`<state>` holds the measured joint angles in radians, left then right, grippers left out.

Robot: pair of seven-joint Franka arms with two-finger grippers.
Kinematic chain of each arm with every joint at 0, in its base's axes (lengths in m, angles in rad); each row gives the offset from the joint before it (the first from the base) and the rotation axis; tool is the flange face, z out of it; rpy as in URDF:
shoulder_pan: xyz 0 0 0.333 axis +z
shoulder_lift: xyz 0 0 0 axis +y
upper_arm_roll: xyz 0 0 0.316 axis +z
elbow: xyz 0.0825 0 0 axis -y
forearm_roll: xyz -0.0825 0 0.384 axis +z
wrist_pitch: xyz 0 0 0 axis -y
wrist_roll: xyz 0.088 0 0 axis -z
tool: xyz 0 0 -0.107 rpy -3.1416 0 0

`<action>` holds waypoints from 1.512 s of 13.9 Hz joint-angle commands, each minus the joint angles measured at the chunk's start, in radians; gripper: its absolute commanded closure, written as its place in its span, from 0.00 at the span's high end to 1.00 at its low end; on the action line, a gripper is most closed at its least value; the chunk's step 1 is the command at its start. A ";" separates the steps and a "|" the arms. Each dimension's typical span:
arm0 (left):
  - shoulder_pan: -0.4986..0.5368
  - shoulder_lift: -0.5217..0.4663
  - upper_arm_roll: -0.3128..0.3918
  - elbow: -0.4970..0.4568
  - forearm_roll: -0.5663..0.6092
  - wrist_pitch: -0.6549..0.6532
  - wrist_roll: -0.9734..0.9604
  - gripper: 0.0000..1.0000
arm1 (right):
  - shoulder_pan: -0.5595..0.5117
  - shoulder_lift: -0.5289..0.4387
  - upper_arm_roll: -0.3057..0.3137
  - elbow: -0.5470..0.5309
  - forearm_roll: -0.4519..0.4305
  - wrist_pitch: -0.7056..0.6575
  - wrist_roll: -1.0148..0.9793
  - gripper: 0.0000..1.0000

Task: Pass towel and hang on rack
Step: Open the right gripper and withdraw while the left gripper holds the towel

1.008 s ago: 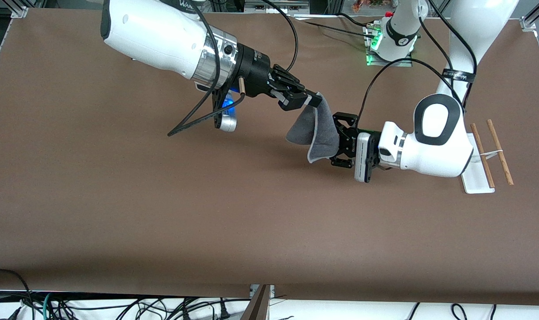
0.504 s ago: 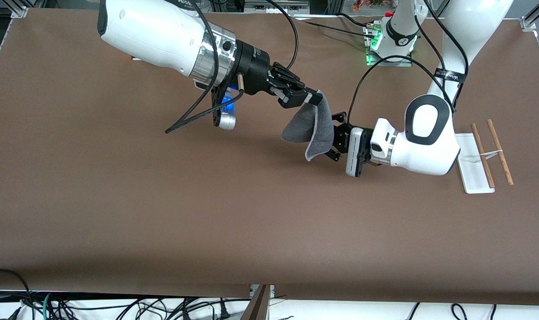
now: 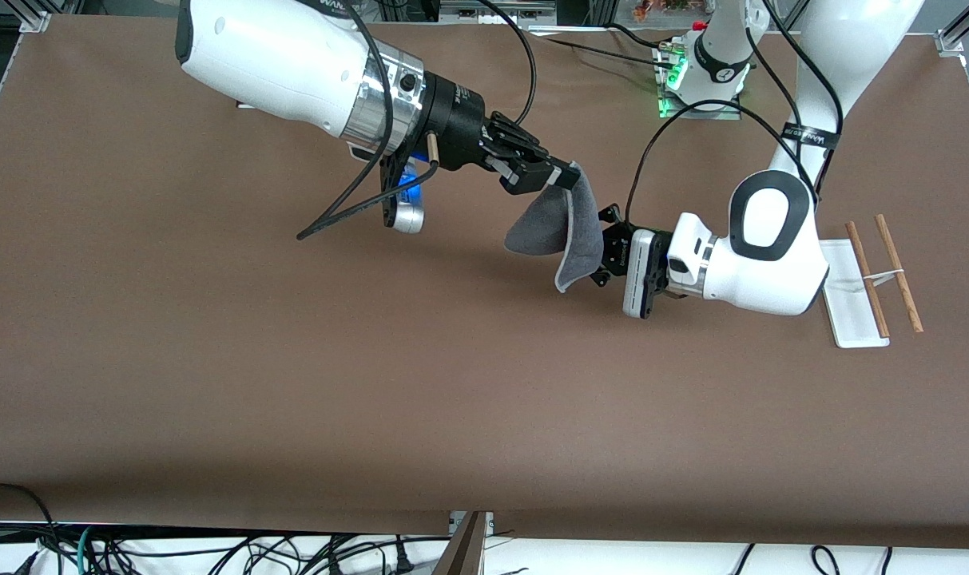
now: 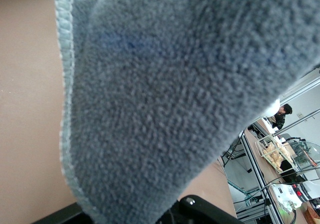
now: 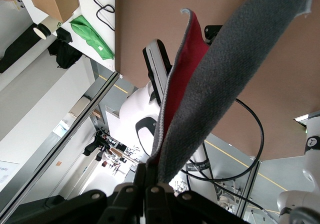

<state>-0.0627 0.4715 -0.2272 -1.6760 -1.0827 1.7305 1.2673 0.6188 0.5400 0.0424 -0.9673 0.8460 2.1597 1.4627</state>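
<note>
The towel (image 3: 568, 231) hangs in the air over the middle of the table, its dark grey side toward the front camera. My right gripper (image 3: 568, 177) is shut on its upper corner. My left gripper (image 3: 600, 255) has come in from the rack's side and is shut on the towel's lower part, its fingers hidden by the cloth. Grey towel (image 4: 160, 98) fills the left wrist view. The right wrist view shows the towel (image 5: 225, 83) folded, its pink-red side inside, rising from the shut right gripper (image 5: 152, 176). The rack (image 3: 851, 319) lies at the left arm's end of the table.
The rack's two wooden rods (image 3: 867, 279) lie side by side beside its white base, joined by a white bracket. A green-lit box (image 3: 676, 80) sits by the left arm's base. A black cable (image 3: 348, 212) loops down from the right wrist.
My left gripper moved in onto the towel's lower part and shut on it. The towel's lower edge shifted slightly. The right arm held still.
</note>
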 commanded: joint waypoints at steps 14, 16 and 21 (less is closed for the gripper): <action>0.015 -0.008 0.000 -0.008 0.009 -0.002 0.026 0.00 | -0.054 -0.017 -0.006 0.018 0.041 0.002 0.008 1.00; 0.015 -0.013 0.006 0.018 0.104 -0.020 0.002 0.00 | -0.077 -0.026 -0.007 0.018 0.039 0.005 -0.010 1.00; 0.128 -0.010 0.019 0.125 0.349 -0.239 -0.065 0.00 | -0.134 -0.032 -0.015 0.018 0.041 -0.017 -0.163 1.00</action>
<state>0.0001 0.4662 -0.2064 -1.5969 -0.7994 1.5898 1.2231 0.5129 0.5249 0.0231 -0.9476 0.8653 2.1679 1.3592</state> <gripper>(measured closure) 0.982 0.000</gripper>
